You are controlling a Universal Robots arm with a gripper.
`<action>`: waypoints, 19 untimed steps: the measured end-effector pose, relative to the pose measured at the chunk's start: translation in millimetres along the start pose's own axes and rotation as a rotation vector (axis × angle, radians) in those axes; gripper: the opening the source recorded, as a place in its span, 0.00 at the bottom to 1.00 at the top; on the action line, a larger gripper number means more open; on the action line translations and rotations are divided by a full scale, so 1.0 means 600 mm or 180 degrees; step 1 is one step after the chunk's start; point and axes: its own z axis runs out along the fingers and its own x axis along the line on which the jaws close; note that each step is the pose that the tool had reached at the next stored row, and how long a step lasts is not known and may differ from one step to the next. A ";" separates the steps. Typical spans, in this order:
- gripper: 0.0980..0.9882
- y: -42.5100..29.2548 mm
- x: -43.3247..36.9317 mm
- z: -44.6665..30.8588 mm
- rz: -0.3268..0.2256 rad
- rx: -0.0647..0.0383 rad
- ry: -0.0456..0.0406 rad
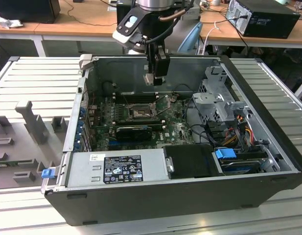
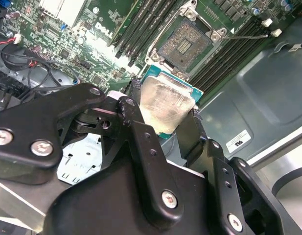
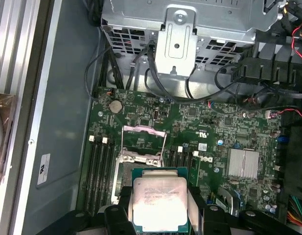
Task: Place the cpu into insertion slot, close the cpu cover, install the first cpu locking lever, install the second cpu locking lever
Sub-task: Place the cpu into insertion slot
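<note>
We see the gripper (image 1: pixel 150 81) hanging inside the open computer case (image 1: pixel 155 198), above the green circuit board (image 3: pixel 214 127). Its two black fingers (image 2: pixel 135 117) are clamped on opposite edges of the cpu (image 2: pixel 166 105), which sits flat between them with its pale metal face towards both wrist cameras. In the first wrist view the cpu (image 3: pixel 158 203) fills the gap between the fingers (image 3: pixel 197 205), and its green border shows at the edges.

The cpu is off the board, not yet seated. Just beyond the fingertips lies the insertion slot (image 2: pixel 185 44), a dark square socket with a silvery rim, bare and uncovered. In the exterior view the insertion slot (image 1: pixel 140 113) lies below the fingers, well apart from them.

On the far side of the slot from the fingers, the cpu cover (image 3: pixel 144 130) stands swung up, its cut-out centre showing the board behind. A locking lever (image 2: pixel 246 35), a thin wire, sticks out sideways from the socket rim, unlatched.
</note>
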 end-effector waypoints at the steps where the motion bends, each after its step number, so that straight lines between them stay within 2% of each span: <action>1: 0.49 0.000 0.000 0.000 0.0000 0.0000 0.0000; 19: 0.49 -0.001 0.000 0.010 0.0000 0.0000 0.0000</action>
